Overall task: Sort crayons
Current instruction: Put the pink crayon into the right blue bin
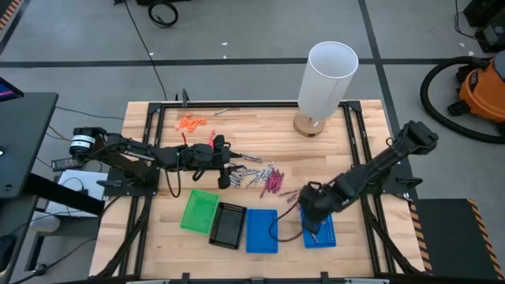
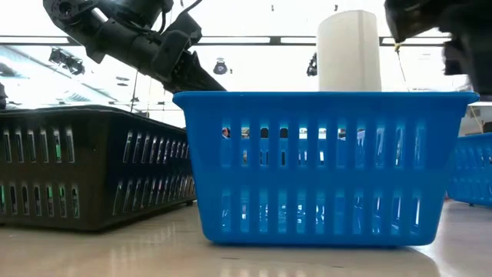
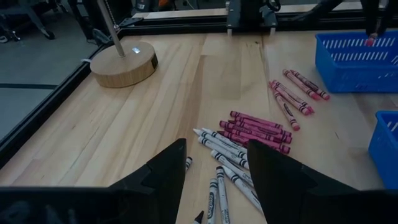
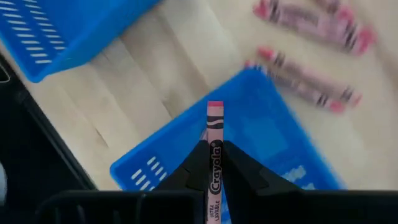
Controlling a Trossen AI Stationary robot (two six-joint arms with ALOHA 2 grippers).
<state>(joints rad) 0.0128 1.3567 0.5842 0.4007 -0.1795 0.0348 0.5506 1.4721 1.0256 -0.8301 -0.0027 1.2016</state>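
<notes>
Silvery-grey crayons [image 3: 225, 155] and maroon-magenta crayons [image 3: 254, 129] lie flat in a loose heap [image 1: 264, 178] at the table's middle. More magenta ones [image 3: 292, 93] lie nearer the right blue tray [image 1: 319, 233]. My left gripper [image 3: 216, 177] stands open just left of the heap, holding nothing. My right gripper [image 4: 214, 148] is above the right blue tray [image 4: 261, 130], shut on one magenta crayon [image 4: 214, 124]. Green [image 1: 199, 211], black [image 1: 229, 225] and a second blue tray [image 1: 262, 230] stand in a row at the near edge. My right gripper pinches the magenta crayon between its two fingers, on the crayon's wrapped shaft [image 4: 214, 163]. The crayon lies along the fingers, and its end [image 4: 214, 109] sticks out past the fingertips. The fingers point steeply down. The crayon is lifted clear over the blue tray.
A lamp with a tall white cylinder shade [image 1: 327, 77] on a round wooden base [image 3: 122, 62] stands at the far right. Small orange pieces [image 1: 192, 122] lie at the far left. In the low view a blue tray [image 2: 323, 165] and the black tray [image 2: 92, 165] fill the foreground.
</notes>
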